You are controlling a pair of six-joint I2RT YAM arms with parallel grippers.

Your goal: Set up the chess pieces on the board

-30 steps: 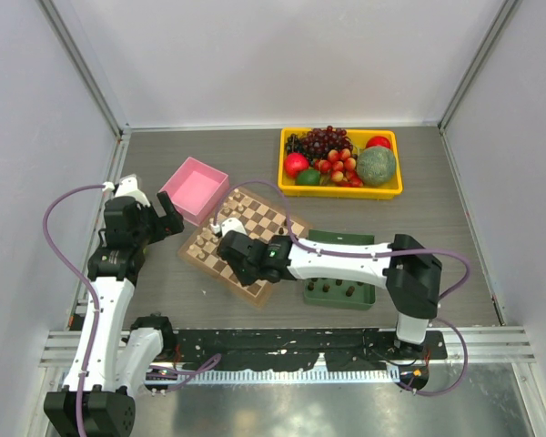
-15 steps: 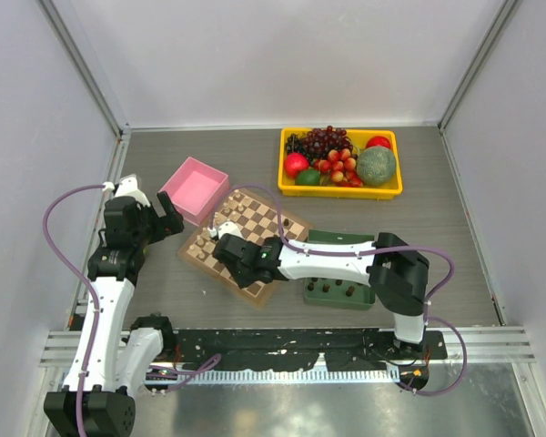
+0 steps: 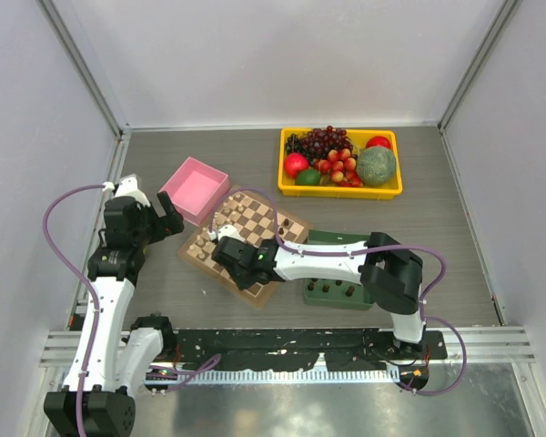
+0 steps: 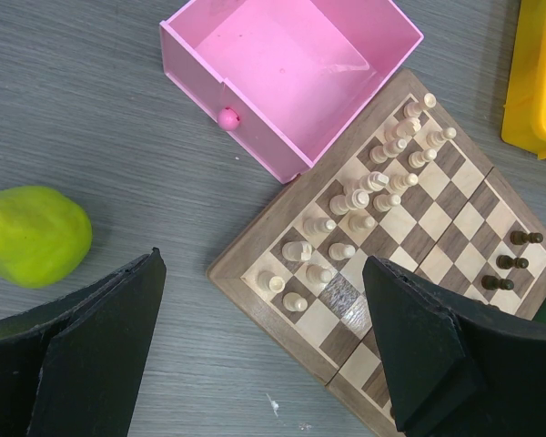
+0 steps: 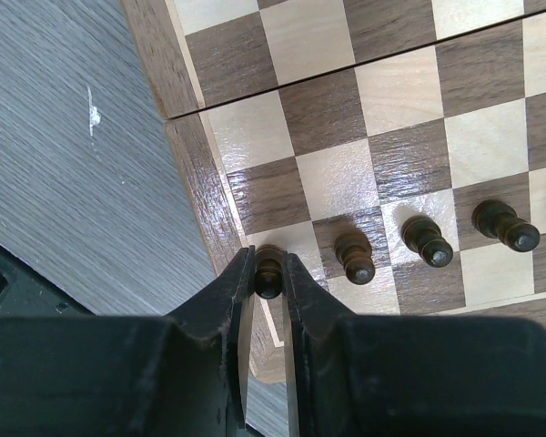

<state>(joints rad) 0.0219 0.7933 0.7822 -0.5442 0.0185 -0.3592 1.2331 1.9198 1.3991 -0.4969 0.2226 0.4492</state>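
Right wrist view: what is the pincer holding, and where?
A dark chess piece, pinched by its sides in the right pincer, at the board edge.

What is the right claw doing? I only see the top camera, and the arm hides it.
Observer: The right claw is shut on a dark chess piece at the chessboard's edge.
Operator: Any more dark ones there?
Observer: Yes, more dark pieces stand in a row beside it.
Operator: Is anything hiding by the left claw?
Observer: A green fruit lies on the table beside the open left claw.
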